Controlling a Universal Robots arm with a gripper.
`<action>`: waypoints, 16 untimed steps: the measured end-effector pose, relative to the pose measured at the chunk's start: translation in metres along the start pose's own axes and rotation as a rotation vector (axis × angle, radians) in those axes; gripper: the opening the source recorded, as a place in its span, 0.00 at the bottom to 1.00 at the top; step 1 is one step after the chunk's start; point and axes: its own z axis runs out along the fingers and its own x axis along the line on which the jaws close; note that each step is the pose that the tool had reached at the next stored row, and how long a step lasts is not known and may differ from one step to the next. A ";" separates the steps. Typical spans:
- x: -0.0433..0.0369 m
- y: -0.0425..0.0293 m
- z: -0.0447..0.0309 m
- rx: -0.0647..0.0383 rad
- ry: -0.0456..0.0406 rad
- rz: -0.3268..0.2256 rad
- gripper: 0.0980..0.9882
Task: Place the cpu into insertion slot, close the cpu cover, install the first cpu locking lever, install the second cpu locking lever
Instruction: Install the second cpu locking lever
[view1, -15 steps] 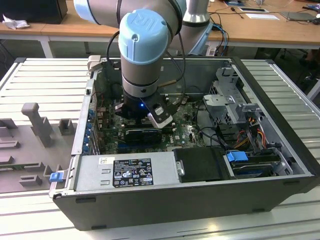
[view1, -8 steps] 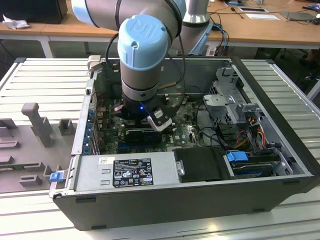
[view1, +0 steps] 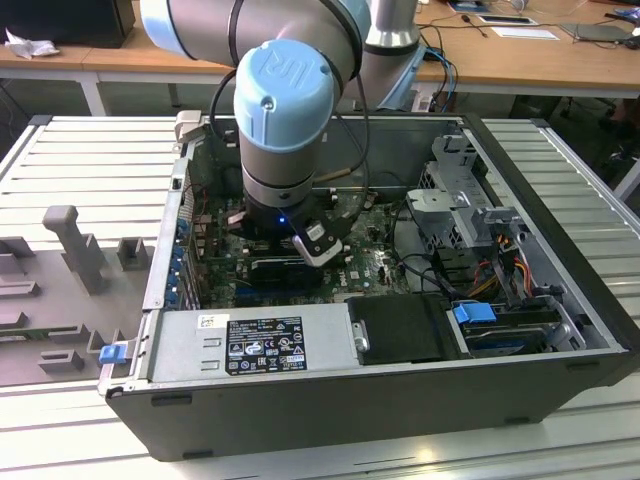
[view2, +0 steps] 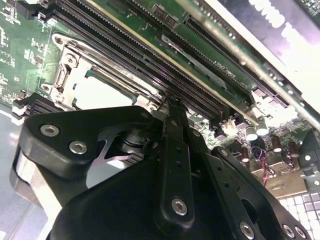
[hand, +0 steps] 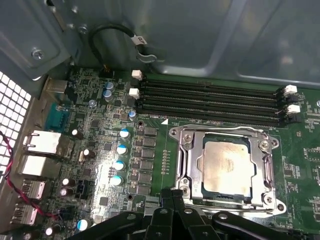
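I see the cpu (hand: 226, 166) seated in the insertion slot (hand: 202, 189), the cpu cover (hand: 264, 165) lowered around it to retain it. My tool (hand: 172, 197) hovers at the socket's near edge, fingers (hand: 176, 196) pressed together, holding nothing.

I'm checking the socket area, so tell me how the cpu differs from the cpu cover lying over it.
The cpu is a solid, pale beige square plate; the cpu cover is a dull silver frame with a large cut-out centre. The cpu is smaller and shows through that opening, while the cpu cover lies flat around its edges. Both are square, metal and level with the board.
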 end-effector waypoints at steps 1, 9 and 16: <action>0.0000 -0.0002 0.0005 0.000 0.0000 0.000 0.01; 0.0010 -0.0003 -0.0032 0.000 0.0001 0.000 0.01; 0.0008 0.0057 -0.0190 -0.001 -0.0001 0.000 0.01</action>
